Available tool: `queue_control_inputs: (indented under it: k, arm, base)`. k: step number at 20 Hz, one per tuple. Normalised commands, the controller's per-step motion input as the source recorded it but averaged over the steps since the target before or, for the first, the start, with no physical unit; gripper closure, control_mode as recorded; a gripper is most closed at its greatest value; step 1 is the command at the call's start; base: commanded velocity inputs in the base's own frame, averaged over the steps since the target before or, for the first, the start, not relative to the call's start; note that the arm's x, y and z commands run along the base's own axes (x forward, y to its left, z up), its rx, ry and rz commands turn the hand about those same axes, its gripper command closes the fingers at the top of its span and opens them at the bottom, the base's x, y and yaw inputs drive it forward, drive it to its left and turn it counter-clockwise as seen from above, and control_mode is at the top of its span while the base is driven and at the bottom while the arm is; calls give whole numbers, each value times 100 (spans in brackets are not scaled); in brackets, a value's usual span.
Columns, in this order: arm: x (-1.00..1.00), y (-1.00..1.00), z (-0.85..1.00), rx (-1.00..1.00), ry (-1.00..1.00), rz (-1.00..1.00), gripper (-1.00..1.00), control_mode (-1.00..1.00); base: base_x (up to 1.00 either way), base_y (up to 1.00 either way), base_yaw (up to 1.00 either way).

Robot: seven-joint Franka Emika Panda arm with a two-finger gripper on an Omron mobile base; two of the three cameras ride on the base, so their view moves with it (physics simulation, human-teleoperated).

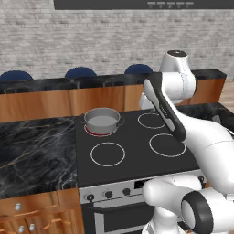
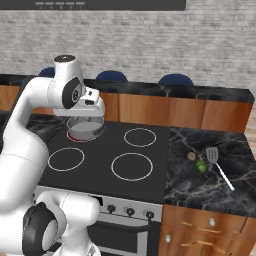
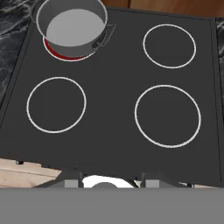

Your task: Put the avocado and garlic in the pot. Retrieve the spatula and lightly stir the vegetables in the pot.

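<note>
i am holding my claw [image 2: 93,111] high above the black stove [image 1: 137,146], over its front half, looking straight down on the 4 white burner rings. i cannot tell whether my claw is apart or together; the tips are barely showing at the bottom of my hand view.

the pot [image 1: 102,120] is sitting on the back-left burner, which is glowing red under it [image 3: 65,54]. its grey inside is showing bare in my hand view [image 3: 74,27], and 1 side handle is sticking out toward the middle of the stove.

the avocado [image 2: 201,166], the garlic [image 2: 191,156] and the spatula [image 2: 218,166] are lying on the dark marble counter [image 2: 210,190] to the right of the stove, well apart from the pot. the garlic is just beside the avocado, toward the wall. the spatula is lying flat just to the right of them, its broad head pointing toward the wall and its thin handle running toward the counter's front edge.
</note>
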Motion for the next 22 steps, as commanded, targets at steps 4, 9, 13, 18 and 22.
queue_control_inputs:
  k: [4,9,13,18,22]
  arm:
    - [-6,-10,-18,0,-2,0,-100,-100]
    - [-28,-71,-10,1,-3,-8,-100,-100]
    - [-25,-83,0,2,0,-13,-100,-100]
    - [-5,-88,0,0,0,-13,-100,-100]
    - [0,-95,0,0,0,-12,-100,-100]
  base:
    - [0,0,0]
    - [0,0,0]
    - [0,0,0]
    - [0,0,0]
    - [0,0,0]
